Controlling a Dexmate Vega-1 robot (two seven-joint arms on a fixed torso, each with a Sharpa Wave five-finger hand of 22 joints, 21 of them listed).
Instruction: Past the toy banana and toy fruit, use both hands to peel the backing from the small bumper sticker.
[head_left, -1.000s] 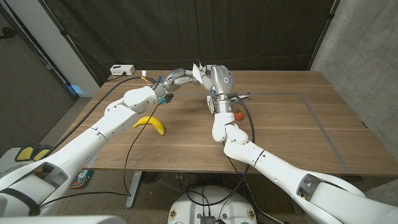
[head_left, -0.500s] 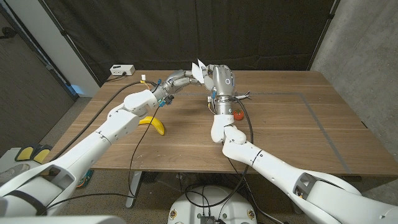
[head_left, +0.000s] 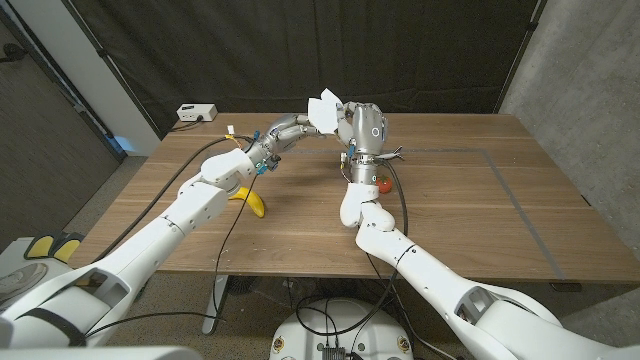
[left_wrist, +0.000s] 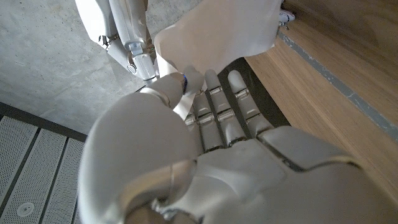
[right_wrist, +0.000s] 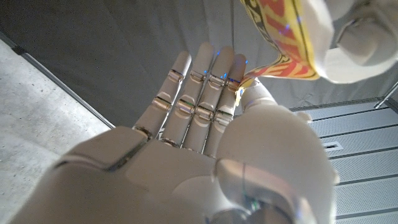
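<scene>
Sticker (head_left: 323, 108), thin curled sheet, seemingly glossy

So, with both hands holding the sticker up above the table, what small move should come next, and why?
Probably draw the hands slowly apart. In the head view the left hand and right hand meet at the sticker, raised above the table. The right wrist view shows the right hand's fingertips pinching an edge of the printed sheet. Whether the backing has started to separate, I cannot tell.

the bumper sticker (right_wrist: 278, 38) bears red-and-yellow lettering, too cropped to read.
</scene>
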